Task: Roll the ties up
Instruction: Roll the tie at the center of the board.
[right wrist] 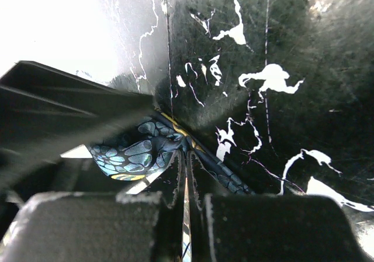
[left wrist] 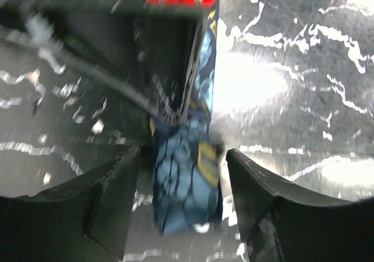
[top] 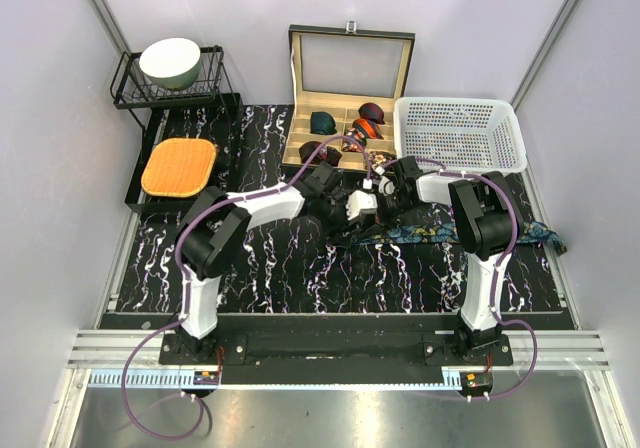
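The dark navy tie [top: 440, 233] with teal-and-gold pattern lies as a long strip across the black marble mat, running right from the grippers. My left gripper [top: 350, 218] is open; in the left wrist view [left wrist: 184, 203] the tie's end [left wrist: 187, 186] lies between its spread fingers [left wrist: 117, 197]. My right gripper [top: 386, 206] is shut on the tie; in the right wrist view [right wrist: 187, 165] its fingers pinch a fold of the fabric [right wrist: 137, 154]. Coiled ties sit in the wooden box: green [top: 323, 122], maroon [top: 373, 111], red-orange [top: 368, 128].
The open wooden box [top: 350, 73] stands at the back centre. A white basket [top: 455, 133] is to its right. A black rack [top: 135, 93] with a bowl [top: 170, 61] and an orange cushion [top: 178, 166] are at the back left.
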Available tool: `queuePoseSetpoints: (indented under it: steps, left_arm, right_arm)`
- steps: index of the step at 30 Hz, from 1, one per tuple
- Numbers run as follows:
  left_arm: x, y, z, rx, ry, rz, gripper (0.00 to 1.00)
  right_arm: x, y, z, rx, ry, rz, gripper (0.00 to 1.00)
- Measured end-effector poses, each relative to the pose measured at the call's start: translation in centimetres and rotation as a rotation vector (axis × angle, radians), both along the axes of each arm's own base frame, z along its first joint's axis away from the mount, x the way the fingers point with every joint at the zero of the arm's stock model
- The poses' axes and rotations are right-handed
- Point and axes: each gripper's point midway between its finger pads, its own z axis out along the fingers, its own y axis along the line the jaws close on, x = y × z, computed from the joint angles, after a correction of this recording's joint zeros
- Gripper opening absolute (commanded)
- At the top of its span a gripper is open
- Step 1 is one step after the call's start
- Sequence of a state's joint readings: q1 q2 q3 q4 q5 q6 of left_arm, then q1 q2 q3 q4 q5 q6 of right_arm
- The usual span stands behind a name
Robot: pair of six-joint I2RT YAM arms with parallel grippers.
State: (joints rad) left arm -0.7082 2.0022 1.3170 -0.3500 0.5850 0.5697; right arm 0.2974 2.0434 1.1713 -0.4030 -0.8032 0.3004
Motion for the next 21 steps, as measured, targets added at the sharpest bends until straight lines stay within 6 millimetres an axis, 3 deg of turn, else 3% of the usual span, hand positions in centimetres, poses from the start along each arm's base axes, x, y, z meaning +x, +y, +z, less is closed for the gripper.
queuePoseSetpoints:
  steps: [3, 11, 21]
  left_arm:
    - [0.4, 1.0, 0.9, -0.001, -0.011, 0.017, 0.65]
    - [1.0, 2.0, 2.1, -0.016, -0.040, 0.026, 0.40]
    - [0.4, 0.3, 3.4, -0.049, -0.032, -0.014, 0.38]
  right_arm:
    - [0.0, 0.0, 0.0, 0.000, 0.000, 0.000, 0.00]
    - [0.0, 0.0, 0.0, 0.000, 0.000, 0.000, 0.00]
    - [0.0, 0.0, 0.0, 0.000, 0.000, 0.000, 0.00]
